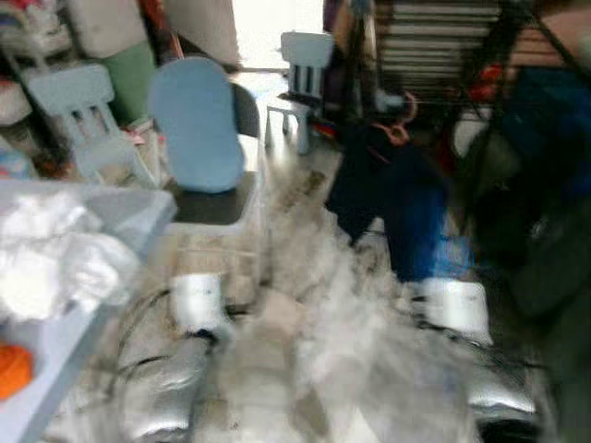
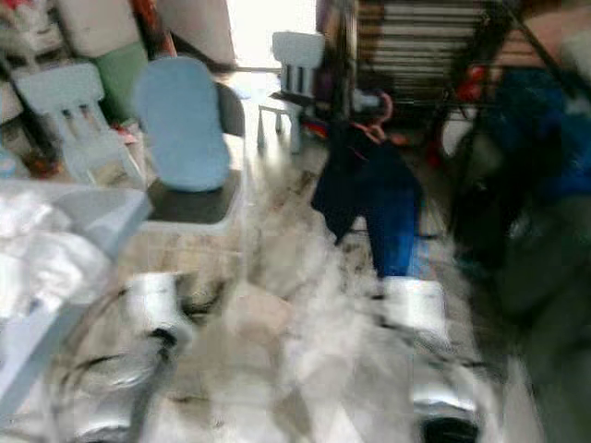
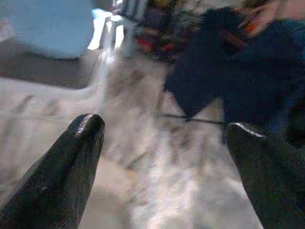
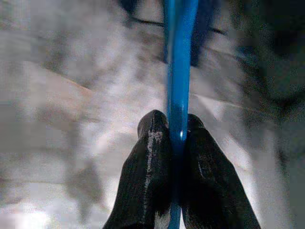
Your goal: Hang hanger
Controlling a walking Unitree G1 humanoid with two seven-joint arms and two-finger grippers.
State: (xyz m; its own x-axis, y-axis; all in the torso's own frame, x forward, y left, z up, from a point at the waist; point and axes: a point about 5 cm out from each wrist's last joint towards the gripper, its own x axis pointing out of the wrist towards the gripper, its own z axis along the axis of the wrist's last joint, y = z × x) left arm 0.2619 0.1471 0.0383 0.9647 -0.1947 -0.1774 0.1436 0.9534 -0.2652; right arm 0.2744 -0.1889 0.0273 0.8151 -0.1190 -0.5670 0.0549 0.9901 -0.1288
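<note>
A cluttered, blurred room is spreading ahead over a pale mottled floor (image 1: 305, 305), with a rounded light-blue padded chair (image 1: 196, 125) standing to the left and a dark navy garment (image 1: 392, 198) drooping from an orange hanger hook (image 1: 397, 129) at a dark drying rack (image 1: 517, 55). The right gripper (image 4: 176, 125) is pinching a bright blue plastic hanger (image 4: 180, 57) tight between its black fingers, high above the floor. The left gripper (image 3: 164, 131) is hanging with fingers spread wide, empty.
</note>
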